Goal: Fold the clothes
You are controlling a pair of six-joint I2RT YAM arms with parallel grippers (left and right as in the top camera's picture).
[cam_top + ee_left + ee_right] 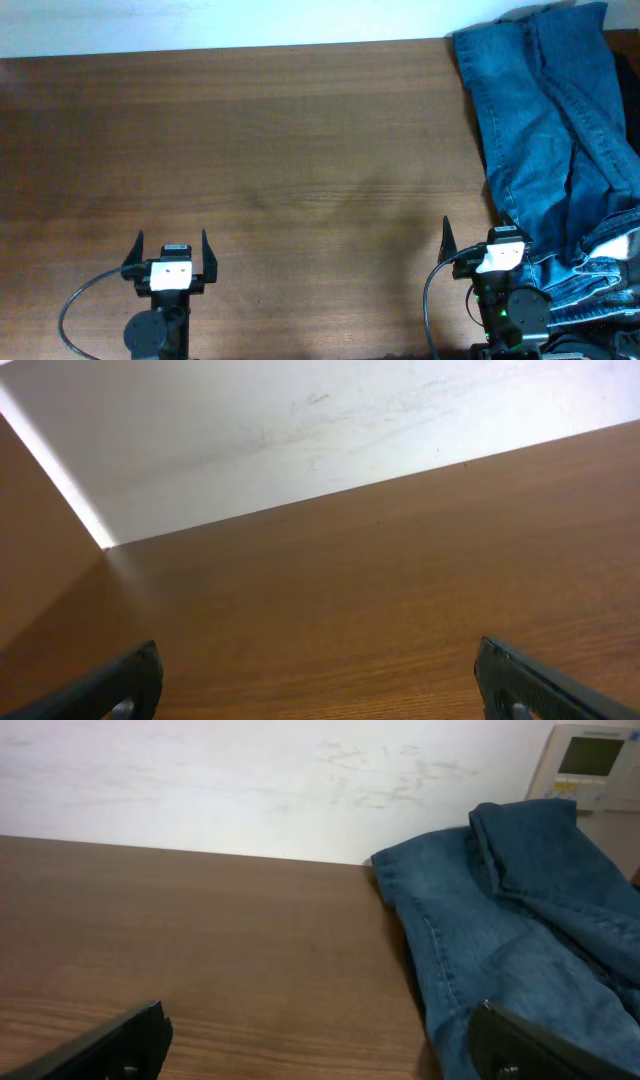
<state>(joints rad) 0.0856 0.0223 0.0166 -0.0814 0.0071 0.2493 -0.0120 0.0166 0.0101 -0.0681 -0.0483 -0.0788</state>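
**Checking the table: jeans piled along the right edge**

I see a bare brown wooden table with a white wall behind its far edge. A pale control panel with a small screen hangs on that wall, beyond the denim. A black cable loops beside my left arm's base.

The left gripper sits near the front edge with its fingers spread wide. Only tabletop lies between them and ahead of them. The right gripper is spread just as wide. Its right finger sits at the rim of the cloth, and I cannot tell whether it touches. The left one is over bare wood.

The jeans lie rumpled at the table's right side, well apart from the left arm. Their long axis runs front to back. The narrower folded lengths reach toward the far edge and the wall. The bunched, creased end with paler patches lies close beside the right arm's base. One fold lies over another along the length, and the right part runs out of the overhead view.
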